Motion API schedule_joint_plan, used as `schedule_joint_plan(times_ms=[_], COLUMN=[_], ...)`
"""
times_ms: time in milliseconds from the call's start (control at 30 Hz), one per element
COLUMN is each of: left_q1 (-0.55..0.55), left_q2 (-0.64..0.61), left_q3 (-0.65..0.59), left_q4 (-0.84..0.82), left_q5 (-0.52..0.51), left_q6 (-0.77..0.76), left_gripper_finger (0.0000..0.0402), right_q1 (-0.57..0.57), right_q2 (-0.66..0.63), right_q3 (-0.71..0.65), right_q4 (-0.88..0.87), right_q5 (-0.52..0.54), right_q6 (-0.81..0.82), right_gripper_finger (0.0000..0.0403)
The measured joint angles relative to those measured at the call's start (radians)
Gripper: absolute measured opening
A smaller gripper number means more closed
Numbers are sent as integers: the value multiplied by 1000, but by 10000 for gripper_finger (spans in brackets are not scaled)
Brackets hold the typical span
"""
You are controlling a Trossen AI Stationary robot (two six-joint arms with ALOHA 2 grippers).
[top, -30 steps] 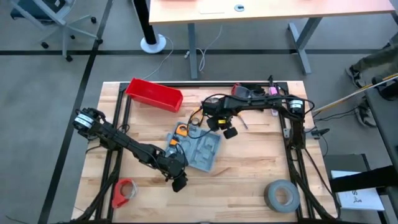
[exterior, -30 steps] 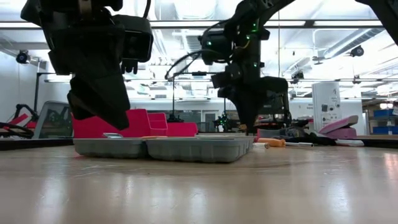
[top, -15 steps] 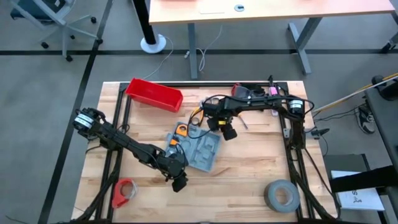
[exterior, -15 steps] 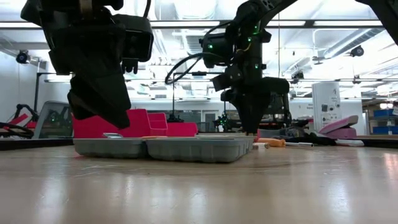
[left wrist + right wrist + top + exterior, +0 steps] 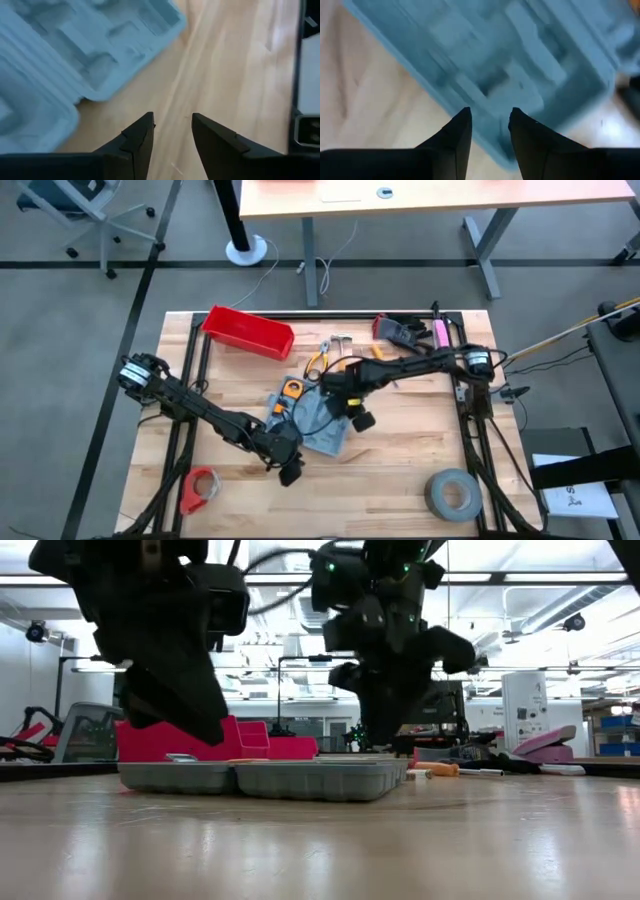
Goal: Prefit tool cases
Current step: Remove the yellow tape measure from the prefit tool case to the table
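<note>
The right end effector (image 5: 358, 418) hangs over the far half of the one open tool case (image 5: 322, 420), its two fingers (image 5: 457, 137) slightly parted with nothing between them. The left end effector (image 5: 291, 474) sits just off the case's near corner, over bare wood, its two fingers (image 5: 140, 140) likewise apart and empty. The case lies flat near the middle of the bench (image 5: 400, 470), with an orange tape measure (image 5: 291, 390) in it. Around it: one red bin (image 5: 248, 331), one grey tape roll (image 5: 452, 494), one red tape dispenser.
</note>
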Motion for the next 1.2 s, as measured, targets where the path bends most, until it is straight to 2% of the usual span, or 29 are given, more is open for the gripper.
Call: schedule_joint_plan(times_ms=[167,367,600,800,967,1200], left_q1=[0,13,38,39,47,82], left_q2=[0,0,0,-33,-50,-42], left_q3=[1,1,1,1,1,0], left_q4=[-84,-192,-184,-84,-187,-311], left_q5=[-73,-187,-219,-207,-271,-274], left_q6=[-9,-78,-63,1,-40,-86], left_gripper_finger=[137,139,135,141,138,135], right_q1=[20,70,89,88,88,88], right_q2=[0,0,0,0,0,0], right_q3=[0,-1,-2,-3,-3,-4], right_q4=[53,90,108,108,104,81], right_q5=[-117,-124,-124,-124,-124,-124], right_q6=[63,84,100,102,106,110], right_gripper_finger=[102,93,83,76,73,81])
